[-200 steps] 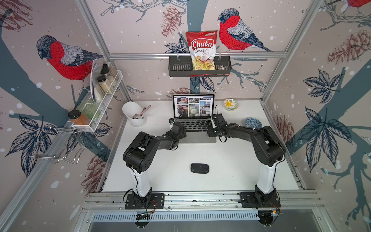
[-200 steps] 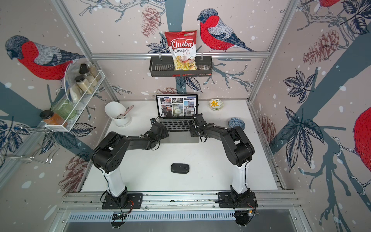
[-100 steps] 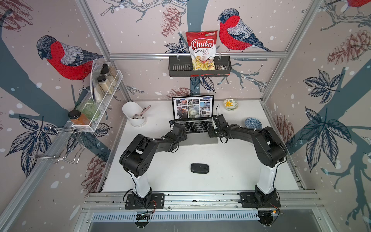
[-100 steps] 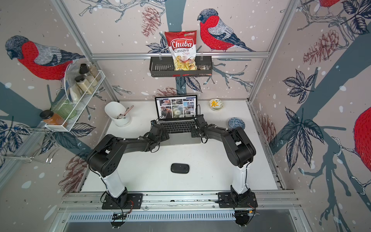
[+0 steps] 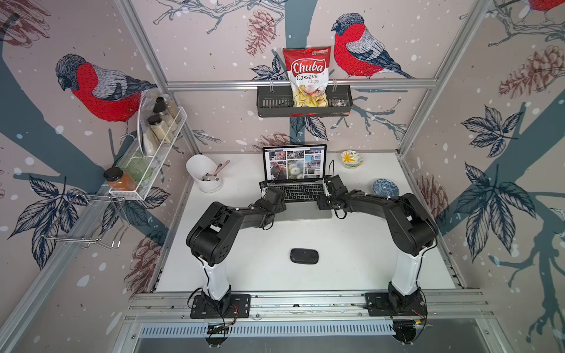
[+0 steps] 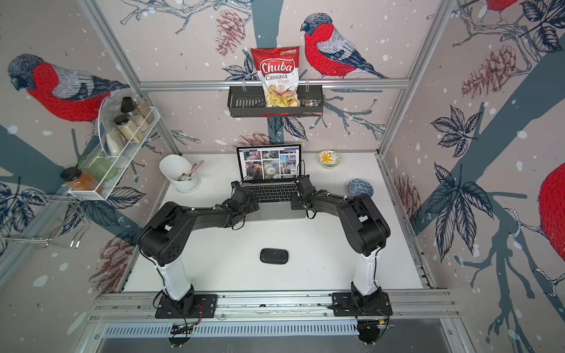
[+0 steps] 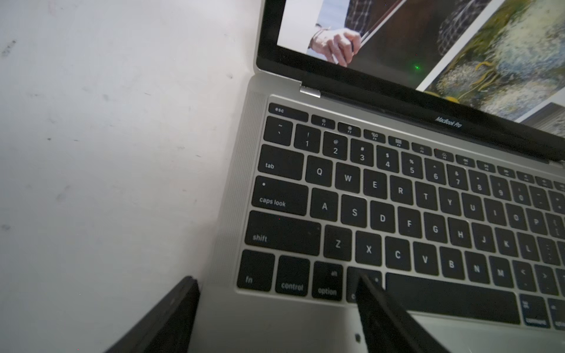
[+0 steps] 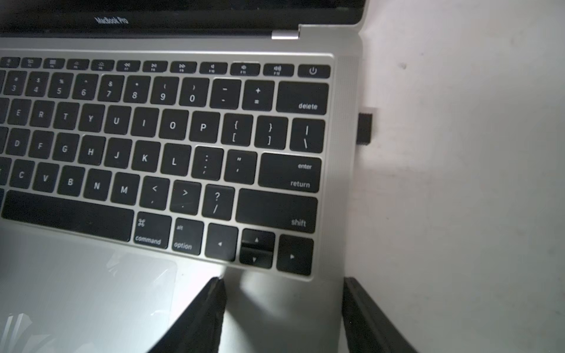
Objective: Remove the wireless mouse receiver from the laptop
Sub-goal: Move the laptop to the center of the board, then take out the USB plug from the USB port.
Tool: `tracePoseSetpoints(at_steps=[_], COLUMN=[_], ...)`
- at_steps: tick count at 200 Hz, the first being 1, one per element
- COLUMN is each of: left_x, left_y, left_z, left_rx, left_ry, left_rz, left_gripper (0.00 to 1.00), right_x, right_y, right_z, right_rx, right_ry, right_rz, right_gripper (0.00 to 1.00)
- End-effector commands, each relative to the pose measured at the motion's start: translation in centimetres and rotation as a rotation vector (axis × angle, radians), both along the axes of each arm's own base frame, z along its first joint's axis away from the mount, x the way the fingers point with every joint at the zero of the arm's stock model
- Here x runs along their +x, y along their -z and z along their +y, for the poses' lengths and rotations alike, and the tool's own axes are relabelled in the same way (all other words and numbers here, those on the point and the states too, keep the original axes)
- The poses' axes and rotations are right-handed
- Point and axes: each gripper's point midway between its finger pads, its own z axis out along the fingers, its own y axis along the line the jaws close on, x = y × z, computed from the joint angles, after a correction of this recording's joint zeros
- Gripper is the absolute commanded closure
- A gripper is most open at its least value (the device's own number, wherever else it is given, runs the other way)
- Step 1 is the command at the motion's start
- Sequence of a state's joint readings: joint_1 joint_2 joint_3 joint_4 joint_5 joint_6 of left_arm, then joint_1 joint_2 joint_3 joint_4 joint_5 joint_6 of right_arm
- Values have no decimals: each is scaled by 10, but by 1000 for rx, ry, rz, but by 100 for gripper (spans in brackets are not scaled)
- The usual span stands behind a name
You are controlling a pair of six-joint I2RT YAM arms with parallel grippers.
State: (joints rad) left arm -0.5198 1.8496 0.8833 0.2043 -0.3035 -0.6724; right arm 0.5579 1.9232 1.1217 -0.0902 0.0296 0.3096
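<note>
Matte black, the left gripper [image 7: 275, 278] stands spread and empty, straddling the left edge of the brushed-silver MacBook Pro laptop [image 7: 232, 189] with its flat black keys. Over the front right corner the right gripper [image 8: 282, 279] hovers, likewise spread. Further right, the wireless mouse receiver [image 8: 364, 128], a blocky black stub, juts from the laptop's side, level with the backslash key.

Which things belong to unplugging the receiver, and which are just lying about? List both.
Job: wireless mouse receiver, laptop, right gripper, left gripper.

Lying about: black mouse, white utensil cup, flowered bowl, blue dish, chips bag.
</note>
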Motion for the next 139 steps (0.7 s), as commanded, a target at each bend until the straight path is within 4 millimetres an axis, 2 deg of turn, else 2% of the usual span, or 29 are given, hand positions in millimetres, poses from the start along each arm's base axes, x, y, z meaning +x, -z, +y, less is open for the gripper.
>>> tracePoseSetpoints(at_steps=[1, 45, 75, 80, 94, 122, 139], left_x=[-42, -36, -28, -27, -24, -20, -19], left_y=[35, 22, 1, -2, -9, -25, -43], left_z=[-12, -12, -8, -7, -4, 2, 9], left_rx=[-46, -53, -35, -32, -18, -12, -6], left_ry=[82, 85, 74, 72, 67, 41, 14], left_rz=[216, 159, 84, 72, 48, -15, -72], left_gripper=[15, 14, 12, 7, 4, 3, 3], right_x=[-25, -21, -14, -13, -11, -6, -2], right_y=[9, 8, 3, 2, -1, -18, -42], right_z=[13, 7, -4, -5, -9, -12, -14], right_rx=[37, 3, -44, -51, -67, -73, -73], right_ry=[-65, -51, -14, -9, 5, 11, 6], right_rz=[96, 82, 58, 54, 44, 5, -43], right_gripper=[38, 35, 24, 22, 16, 12, 12])
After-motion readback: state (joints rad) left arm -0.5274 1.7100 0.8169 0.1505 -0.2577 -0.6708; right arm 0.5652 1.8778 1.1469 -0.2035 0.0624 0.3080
